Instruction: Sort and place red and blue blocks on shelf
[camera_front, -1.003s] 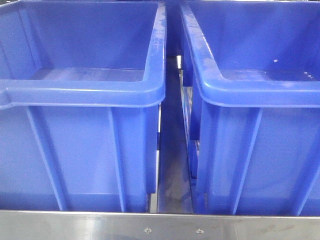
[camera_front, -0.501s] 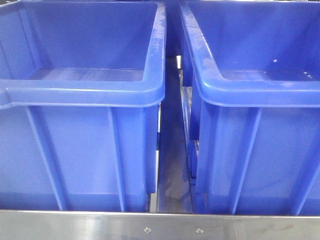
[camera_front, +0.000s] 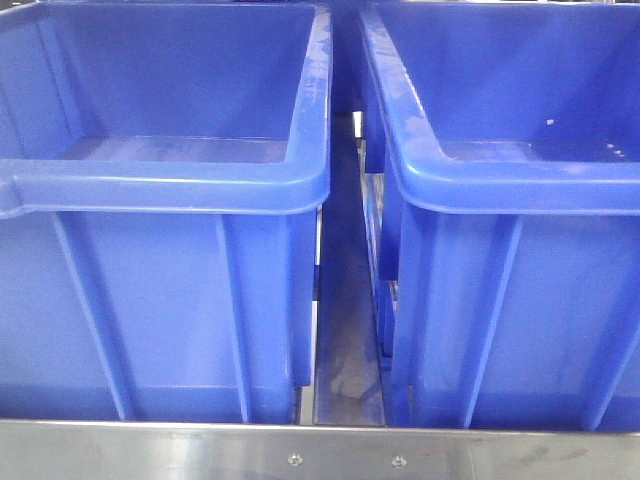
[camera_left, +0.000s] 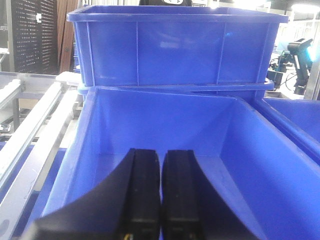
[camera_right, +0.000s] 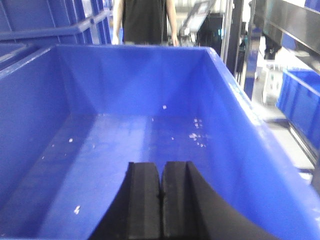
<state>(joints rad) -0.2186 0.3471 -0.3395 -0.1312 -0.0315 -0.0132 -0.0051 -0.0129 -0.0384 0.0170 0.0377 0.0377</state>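
Red and blue blocks: neither cube shows in any view; where they are cannot be told from these pictures.
Shelf: its grey metal rails (camera_left: 30, 135) run along the left of the left wrist view, beside the bin; in the front view a steel rail with two bolt heads (camera_front: 320, 452) crosses the bottom edge, and a bare metal strip shows in the gap between the two bins.
Left gripper (camera_left: 160, 195): black, low in the centre of its wrist view, over the open top of a blue bin; the two fingers stand side by side with only a thin dark seam between them, and nothing shows held there.
Right gripper (camera_right: 160, 197): black, low in the centre of its wrist view, over the other bin's interior; its fingers press together, pads touching, nothing visible between them.
Left bin (camera_front: 160, 190): large blue plastic, ribbed front wall, thick rolled rim, standing just left of the gap.
Right bin (camera_front: 510, 190): same kind, just right of the gap, apart from the left one; pale specks and scuffs dot its floor (camera_right: 195, 135) in the right wrist view.
Stacked bin (camera_left: 175, 47): another blue bin sits higher, behind the left bin's far wall.
Person (camera_right: 145, 20): a figure in a dark top stands beyond the right bin's far wall, head out of view.
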